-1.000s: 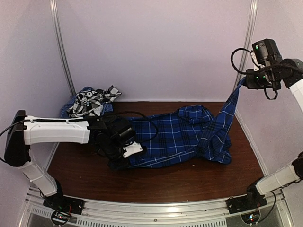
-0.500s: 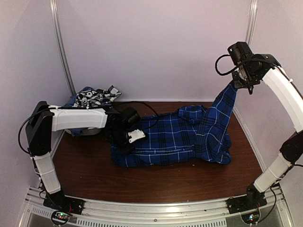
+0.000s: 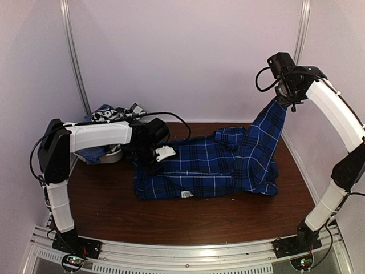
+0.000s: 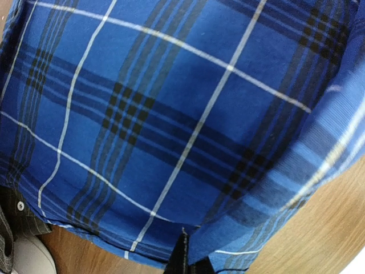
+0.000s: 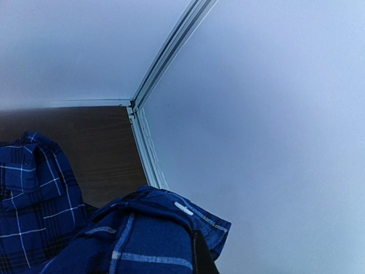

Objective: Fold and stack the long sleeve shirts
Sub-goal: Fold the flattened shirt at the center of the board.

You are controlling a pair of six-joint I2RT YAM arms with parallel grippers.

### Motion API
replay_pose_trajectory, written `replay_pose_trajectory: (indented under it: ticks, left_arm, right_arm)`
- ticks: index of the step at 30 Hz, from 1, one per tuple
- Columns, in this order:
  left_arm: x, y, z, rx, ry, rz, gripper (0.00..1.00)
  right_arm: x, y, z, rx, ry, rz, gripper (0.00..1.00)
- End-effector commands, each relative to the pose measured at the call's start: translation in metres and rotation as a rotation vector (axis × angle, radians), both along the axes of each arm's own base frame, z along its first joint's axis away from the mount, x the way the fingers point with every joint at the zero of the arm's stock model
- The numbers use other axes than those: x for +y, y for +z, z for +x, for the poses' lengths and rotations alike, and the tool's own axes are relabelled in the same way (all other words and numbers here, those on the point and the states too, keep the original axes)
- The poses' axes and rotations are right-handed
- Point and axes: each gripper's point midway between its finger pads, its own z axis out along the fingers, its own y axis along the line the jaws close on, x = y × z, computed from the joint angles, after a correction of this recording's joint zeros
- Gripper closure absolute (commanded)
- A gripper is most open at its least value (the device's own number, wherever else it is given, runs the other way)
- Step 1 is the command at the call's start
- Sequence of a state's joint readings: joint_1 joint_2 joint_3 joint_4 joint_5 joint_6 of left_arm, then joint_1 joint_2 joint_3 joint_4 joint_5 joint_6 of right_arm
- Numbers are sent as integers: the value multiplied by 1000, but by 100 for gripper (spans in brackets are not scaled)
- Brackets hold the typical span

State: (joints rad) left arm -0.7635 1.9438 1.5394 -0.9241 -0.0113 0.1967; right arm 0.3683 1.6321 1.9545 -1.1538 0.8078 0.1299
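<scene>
The royal-blue plaid shirt point(image 3: 211, 168) lies spread across the middle of the brown table point(image 3: 199, 220), with a small white label at its near hem. My left gripper point(image 3: 154, 164) is shut on the shirt's left edge, low over the table. In the left wrist view the plaid cloth point(image 4: 188, 114) fills the frame above my gripper point(image 4: 187, 260). My right gripper point(image 3: 283, 98) is shut on the end of one sleeve and holds it high at the back right, so the sleeve hangs taut. The right wrist view shows the cuff point(image 5: 171, 228) bunched at my gripper point(image 5: 201, 258).
A pile of other shirts point(image 3: 111, 116), with black-and-white plaid on top, sits at the back left corner. A dark pinstripe cloth with a button point(image 4: 10, 225) shows at the left wrist view's lower left. Walls close the back and sides; a metal rail point(image 3: 182, 254) runs along the front.
My left gripper has moved back and a little right with the shirt's left edge, flattening the near hem. My right gripper has swung inward to the left, still holding the sleeve high.
</scene>
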Motion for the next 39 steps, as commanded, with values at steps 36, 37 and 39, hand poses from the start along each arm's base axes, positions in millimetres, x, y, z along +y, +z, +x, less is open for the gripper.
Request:
replay_pose_trajectory:
  ticks: [36,37,39]
  left_arm:
    - [71,16,93,-408,345,137,44]
    - [70,25,97,-433,367,111,40]
    - [65,44,102,-469,403,47,34]
  right_arm:
    - [17,-32,86,-13,47,-130,100]
    - [18,-34,87,-6,52,-129,100]
    - [20,-34,90,4,56,-128,100]
